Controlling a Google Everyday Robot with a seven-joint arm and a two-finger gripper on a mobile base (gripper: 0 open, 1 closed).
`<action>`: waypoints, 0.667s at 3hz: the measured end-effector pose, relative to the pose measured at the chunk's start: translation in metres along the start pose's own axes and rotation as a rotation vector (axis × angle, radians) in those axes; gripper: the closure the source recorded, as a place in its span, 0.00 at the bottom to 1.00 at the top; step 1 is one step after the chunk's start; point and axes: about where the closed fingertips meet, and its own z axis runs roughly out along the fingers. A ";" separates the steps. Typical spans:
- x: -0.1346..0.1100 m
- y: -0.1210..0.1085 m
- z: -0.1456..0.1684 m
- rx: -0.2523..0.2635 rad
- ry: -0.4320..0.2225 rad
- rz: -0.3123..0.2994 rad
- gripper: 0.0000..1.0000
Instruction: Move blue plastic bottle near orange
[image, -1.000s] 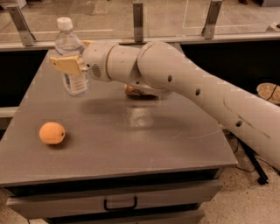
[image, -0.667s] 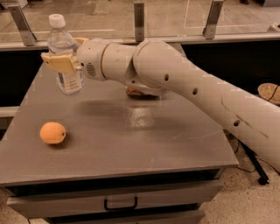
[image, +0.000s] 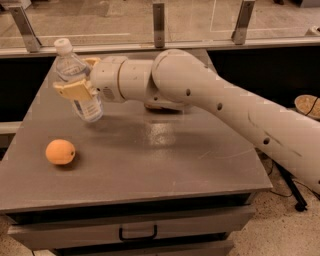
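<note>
The blue plastic bottle (image: 80, 85), clear with a white cap, is held tilted, its cap leaning to the left, above the left rear part of the grey table (image: 165, 150). My gripper (image: 81, 86) is shut on the bottle's middle, with tan fingers (image: 72, 90) on its near side. The orange (image: 60, 152) lies on the table near the front left, below and to the left of the bottle, apart from it. My white arm reaches in from the right.
A brown snack packet (image: 160, 106) lies on the table behind my arm, mostly hidden. A glass railing with metal posts (image: 159, 22) runs behind the table. A drawer with a handle (image: 137, 232) is under the tabletop.
The bottle, held in my gripper, has tilted with its cap to the left and come slightly forward and down toward the orange. The orange has not moved.
</note>
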 end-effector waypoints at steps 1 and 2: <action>0.014 0.014 -0.007 -0.028 0.012 -0.009 1.00; 0.018 0.025 -0.012 -0.061 -0.022 0.013 1.00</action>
